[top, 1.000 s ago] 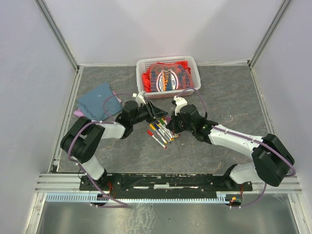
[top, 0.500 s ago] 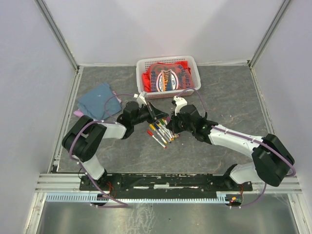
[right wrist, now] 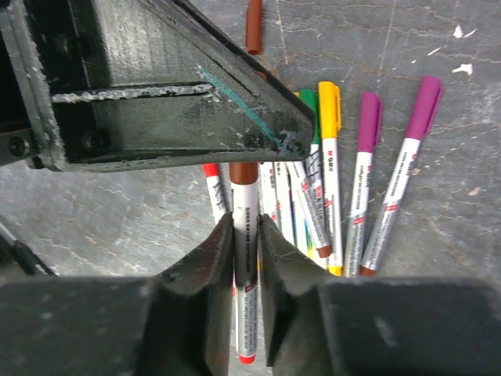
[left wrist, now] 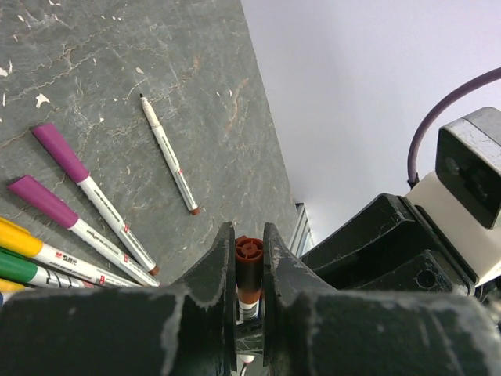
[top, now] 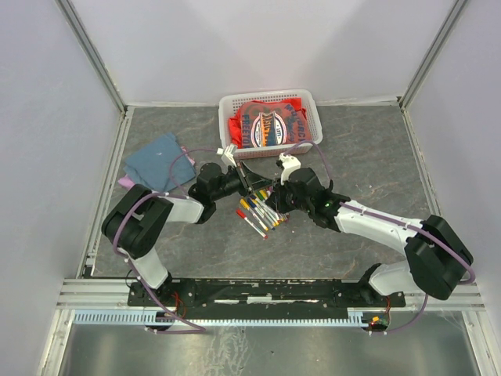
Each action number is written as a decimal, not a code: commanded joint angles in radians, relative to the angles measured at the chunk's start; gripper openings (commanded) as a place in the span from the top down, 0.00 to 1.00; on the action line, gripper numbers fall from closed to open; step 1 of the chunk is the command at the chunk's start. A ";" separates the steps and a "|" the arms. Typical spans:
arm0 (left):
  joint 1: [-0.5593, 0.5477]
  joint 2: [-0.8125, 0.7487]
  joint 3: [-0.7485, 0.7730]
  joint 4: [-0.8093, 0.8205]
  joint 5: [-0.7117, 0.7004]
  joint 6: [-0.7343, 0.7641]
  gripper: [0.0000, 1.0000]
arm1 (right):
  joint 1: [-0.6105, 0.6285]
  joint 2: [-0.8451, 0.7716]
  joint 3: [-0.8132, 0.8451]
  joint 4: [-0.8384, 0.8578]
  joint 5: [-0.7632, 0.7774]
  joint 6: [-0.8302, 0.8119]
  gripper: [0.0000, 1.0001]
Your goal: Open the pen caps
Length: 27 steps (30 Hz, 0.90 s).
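My left gripper (left wrist: 249,235) is shut on the brown cap (left wrist: 249,262) of a white-barrelled pen. My right gripper (right wrist: 246,223) is shut on that pen's barrel (right wrist: 245,205), and the cap end goes under the left fingers (right wrist: 180,86). Both grippers (top: 262,190) meet above a fan of several capped pens (top: 258,213) with purple (right wrist: 423,110), yellow (right wrist: 329,102) and green (right wrist: 309,102) caps. A loose brown cap (right wrist: 254,23) lies beyond them. One uncapped pen (left wrist: 168,154) lies apart on the table.
A white basket (top: 227,102) with red clothing stands at the back centre. A blue cloth (top: 159,160) lies at the left. Metal frame rails and white walls border the grey table.
The left gripper has closed on the same pen that the right one holds. The left wrist has shifted very slightly toward the back; the pens on the table have not moved.
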 commanded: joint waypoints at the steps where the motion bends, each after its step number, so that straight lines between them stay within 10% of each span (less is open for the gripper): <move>1: -0.006 0.010 0.006 0.093 0.039 -0.045 0.97 | 0.006 0.007 0.049 0.044 -0.001 -0.001 0.88; 27: 0.081 -0.053 0.120 -0.208 -0.340 0.018 0.97 | 0.006 -0.040 -0.059 -0.009 0.071 -0.071 0.99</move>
